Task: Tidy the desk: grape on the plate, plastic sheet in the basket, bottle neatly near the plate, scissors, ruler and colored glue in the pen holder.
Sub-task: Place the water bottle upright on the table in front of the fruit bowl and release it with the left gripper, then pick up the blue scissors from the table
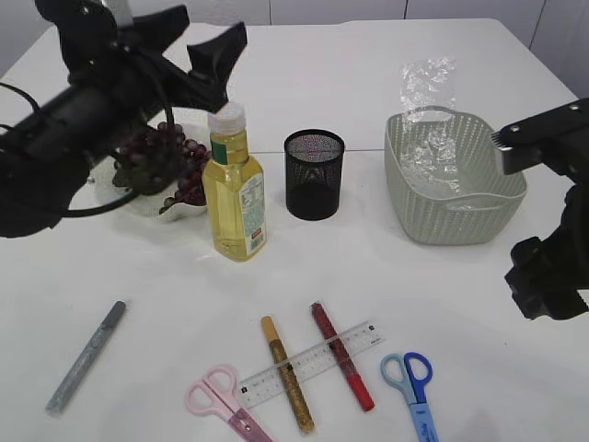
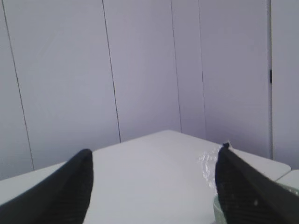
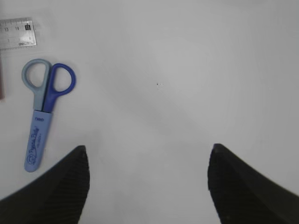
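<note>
A: Quick status? Both grippers empty, jaws wide. Left gripper (image 2: 152,186) is up over the grape (image 1: 164,158), which sits on the plate (image 1: 189,212). Right gripper (image 3: 148,186) hangs over bare desk (image 3: 187,70), blue scissors (image 3: 43,116) just to its left.

B: Plastic sheet (image 1: 428,92) is in the basket (image 1: 456,216), bottle (image 1: 235,189) beside the plate. Risks?

A: Ruler (image 1: 313,364) lies across the gold glue (image 1: 287,387) and red glue (image 1: 342,368); grabbing any one likely drags the others. Flat scissors may slip. Pen holder (image 1: 314,173) could tip.
</note>
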You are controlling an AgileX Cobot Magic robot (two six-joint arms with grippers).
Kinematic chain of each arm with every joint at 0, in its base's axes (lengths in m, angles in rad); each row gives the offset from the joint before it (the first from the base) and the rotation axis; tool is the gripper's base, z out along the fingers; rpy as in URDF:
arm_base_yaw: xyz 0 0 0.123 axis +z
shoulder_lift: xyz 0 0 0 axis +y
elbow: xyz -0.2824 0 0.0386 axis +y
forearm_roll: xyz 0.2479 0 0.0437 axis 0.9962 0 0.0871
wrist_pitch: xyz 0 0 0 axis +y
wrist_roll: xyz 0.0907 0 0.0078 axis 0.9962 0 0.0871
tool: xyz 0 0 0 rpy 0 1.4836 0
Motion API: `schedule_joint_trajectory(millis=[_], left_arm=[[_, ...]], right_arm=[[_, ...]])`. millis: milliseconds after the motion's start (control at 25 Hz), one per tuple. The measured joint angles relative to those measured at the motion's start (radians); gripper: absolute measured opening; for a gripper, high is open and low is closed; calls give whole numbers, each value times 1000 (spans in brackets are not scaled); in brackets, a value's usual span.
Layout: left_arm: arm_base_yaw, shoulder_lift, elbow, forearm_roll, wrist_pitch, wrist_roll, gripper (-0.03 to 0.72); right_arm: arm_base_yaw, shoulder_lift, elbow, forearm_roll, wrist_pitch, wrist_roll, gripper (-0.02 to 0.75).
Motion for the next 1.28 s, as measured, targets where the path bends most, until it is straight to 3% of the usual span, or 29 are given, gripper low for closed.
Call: schedule_joint_trajectory(millis=[240, 600, 920, 1280], left_arm=[[37, -184, 0, -42, 246, -63, 592], [157, -452, 3, -104, 1014, -117, 513], [167, -582, 3, -112, 1642, -119, 508], [167, -586, 8, -191, 1970, -62, 507]], right_arm=[[0, 0, 0, 2, 0, 0, 577], [0, 0, 0, 59, 0, 0, 577], [0, 0, 0, 127, 15, 0, 577], [2, 0, 0, 193, 52, 0, 577]])
